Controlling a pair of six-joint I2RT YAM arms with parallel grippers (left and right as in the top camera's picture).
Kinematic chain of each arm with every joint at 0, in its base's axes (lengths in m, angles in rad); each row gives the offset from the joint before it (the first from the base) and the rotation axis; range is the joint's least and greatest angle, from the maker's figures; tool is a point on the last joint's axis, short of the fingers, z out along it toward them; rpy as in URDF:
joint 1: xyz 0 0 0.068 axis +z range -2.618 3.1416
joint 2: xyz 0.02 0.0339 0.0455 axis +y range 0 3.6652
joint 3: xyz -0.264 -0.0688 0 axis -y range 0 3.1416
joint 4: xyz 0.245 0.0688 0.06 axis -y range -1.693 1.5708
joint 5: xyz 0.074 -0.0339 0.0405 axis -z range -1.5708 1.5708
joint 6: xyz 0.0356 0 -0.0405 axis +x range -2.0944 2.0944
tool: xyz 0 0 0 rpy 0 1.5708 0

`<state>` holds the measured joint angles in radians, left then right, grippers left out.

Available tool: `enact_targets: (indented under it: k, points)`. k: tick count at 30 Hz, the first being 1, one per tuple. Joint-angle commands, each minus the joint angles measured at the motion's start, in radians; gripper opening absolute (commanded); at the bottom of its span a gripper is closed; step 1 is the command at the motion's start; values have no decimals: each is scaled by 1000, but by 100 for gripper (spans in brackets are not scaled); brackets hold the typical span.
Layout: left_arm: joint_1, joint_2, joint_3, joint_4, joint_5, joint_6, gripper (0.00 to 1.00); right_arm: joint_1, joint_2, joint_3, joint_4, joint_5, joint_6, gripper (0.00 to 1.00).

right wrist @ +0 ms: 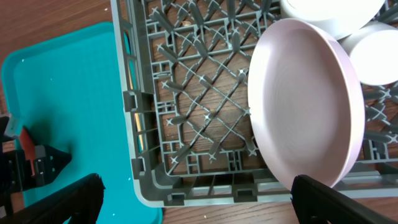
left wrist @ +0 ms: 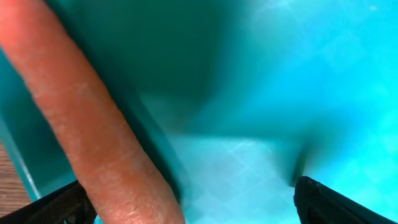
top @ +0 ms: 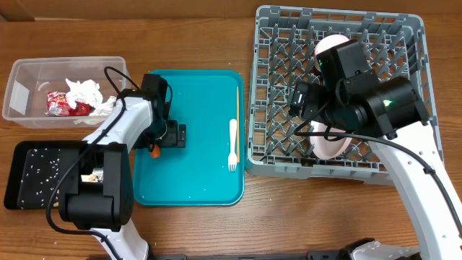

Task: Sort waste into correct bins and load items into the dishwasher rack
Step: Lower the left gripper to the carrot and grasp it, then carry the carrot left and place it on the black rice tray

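The carrot point(left wrist: 93, 124) lies by the teal tray's point(left wrist: 298, 74) left edge, between the spread fingers of the left pincer point(left wrist: 189, 200). Right of the tray, the right pincer point(right wrist: 199, 199) hangs spread over the rack point(right wrist: 186, 124), near an upright pink bowl point(right wrist: 305, 99).

On the serving tray point(top: 195, 173), the fork point(top: 232, 144) and 1 chopstick point(top: 237, 108) lie by its right edge, the carrot point(top: 154, 152) at its left edge. Right of it stands the rack point(top: 261, 87), a bowl point(right wrist: 305, 99) inside. Left of it sit 2 bins: the tub point(top: 22, 79) behind, holding napkins point(top: 85, 92) and a wrapper point(top: 61, 105); the shallow bin point(top: 16, 180) in front.
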<state>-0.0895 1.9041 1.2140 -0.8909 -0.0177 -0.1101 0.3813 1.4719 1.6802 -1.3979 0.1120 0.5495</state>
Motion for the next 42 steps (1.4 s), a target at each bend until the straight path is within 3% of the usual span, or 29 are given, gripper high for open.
enact_targets:
  k: [1,3,13,17,24,29,36,42]
  points:
    - [-3,-8,2,-6,37,36,100,0,-1,14,5,11,0,100]
    - [-5,-8,10,-5,37,32,100,0,-1,14,5,11,0,100]
    - [5,-8,14,110,-40,-336,100,0,-1,14,5,11,0,100]
    - [5,-8,14,123,-40,-389,96,0,-1,14,5,11,0,100]
    - [5,-8,12,147,16,-391,78,0,-1,14,5,11,0,100]
    - [2,-8,12,138,19,-346,45,0,-1,14,5,11,0,100]
    - [-32,-8,12,130,19,-190,36,0,-1,14,5,11,0,100]
    - [-55,-8,19,101,19,-177,30,0,-1,14,5,11,0,100]
